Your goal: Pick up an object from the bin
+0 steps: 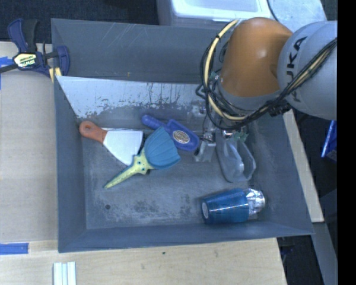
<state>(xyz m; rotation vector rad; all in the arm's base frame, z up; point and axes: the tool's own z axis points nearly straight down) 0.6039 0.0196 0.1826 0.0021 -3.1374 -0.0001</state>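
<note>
My gripper [206, 147] hangs low in the right half of the bin, under the arm's wrist. It is just right of a blue tool with a round metal badge [173, 135], which lies slanted toward the back wall. A clear plastic piece [234, 160] lies directly right of the gripper and below it. Left of the blue tool is a blue shell-shaped scoop with a yellow-green handle [155, 153]. Nothing shows between the gripper's tips.
A white scraper with an orange handle [118, 141] lies at the left. A shiny blue can with a silver end [232, 206] lies on its side near the front right. The arm's dome and cables hide the back right of the bin.
</note>
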